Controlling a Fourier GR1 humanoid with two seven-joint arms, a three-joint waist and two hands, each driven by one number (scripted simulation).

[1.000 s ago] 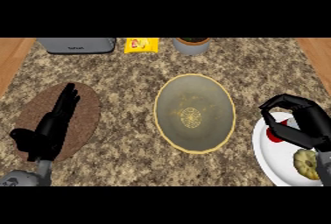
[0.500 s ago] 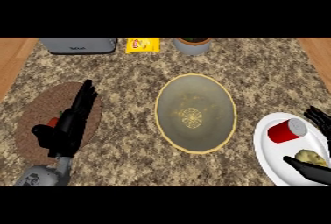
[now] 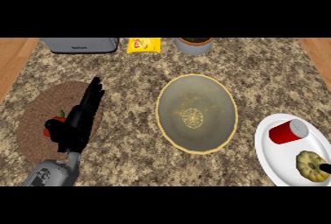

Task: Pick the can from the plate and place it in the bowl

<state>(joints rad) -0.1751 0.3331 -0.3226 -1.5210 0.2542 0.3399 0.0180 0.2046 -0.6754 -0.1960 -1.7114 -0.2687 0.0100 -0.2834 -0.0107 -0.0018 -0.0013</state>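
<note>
Lying untouched on plate at counter's right edge: can. Right hand withdrawn, state indeterminate. Left hand released. Pick not made.

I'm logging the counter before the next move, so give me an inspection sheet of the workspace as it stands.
Surface: speckled granite counter, wood strips at both sides.
Job's things: red can lying on its side on the white plate; bowl at centre, nothing in it.
Clutter: yellowish ring-shaped food item on the plate; round brown mat with a red object; toaster, yellow packet, plant pot along the back.
Hands: left hand open over the mat; right hand only a dark tip at the edge.
Cables: nothing seen.
Surroundings: nothing seen.
</note>
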